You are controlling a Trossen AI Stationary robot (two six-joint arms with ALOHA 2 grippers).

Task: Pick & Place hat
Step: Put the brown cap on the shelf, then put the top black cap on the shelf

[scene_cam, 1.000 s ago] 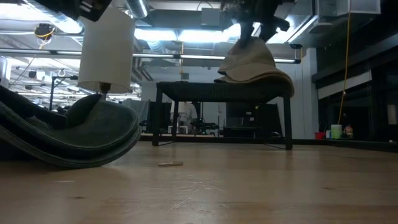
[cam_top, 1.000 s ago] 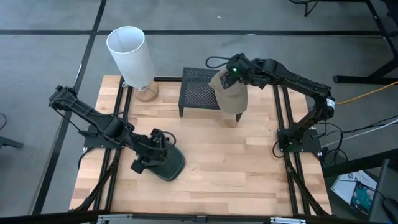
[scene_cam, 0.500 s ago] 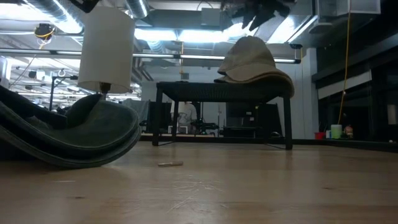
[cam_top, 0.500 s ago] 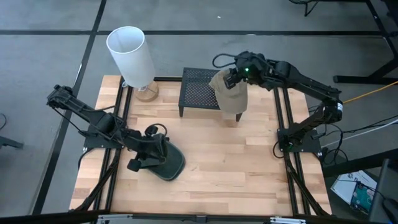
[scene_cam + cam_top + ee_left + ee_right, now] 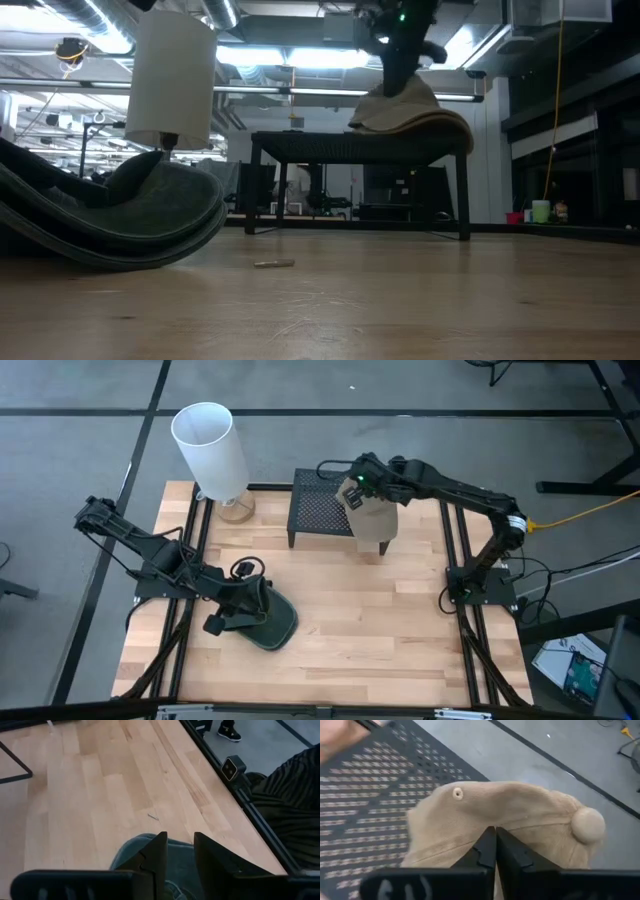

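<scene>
The tan hat (image 5: 374, 520) sits on the black stand's (image 5: 318, 510) right edge; the right gripper (image 5: 352, 487), fingers clenched, seems to pinch its crown. Near the desk's front left corner, the left gripper (image 5: 238, 613) is over a dark hat (image 5: 275, 624), fingers parted.

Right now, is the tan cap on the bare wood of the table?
No. In the low view the tan cap sits on the black mesh stand, raised above the wooden table.

A robotics lab or workshop, probably: a wooden table (image 5: 330, 610) on a black metal frame stands on grey concrete floor (image 5: 80, 420), with exposed ceiling ducts (image 5: 250, 20), strip lights and dim equipment benches behind.
</scene>
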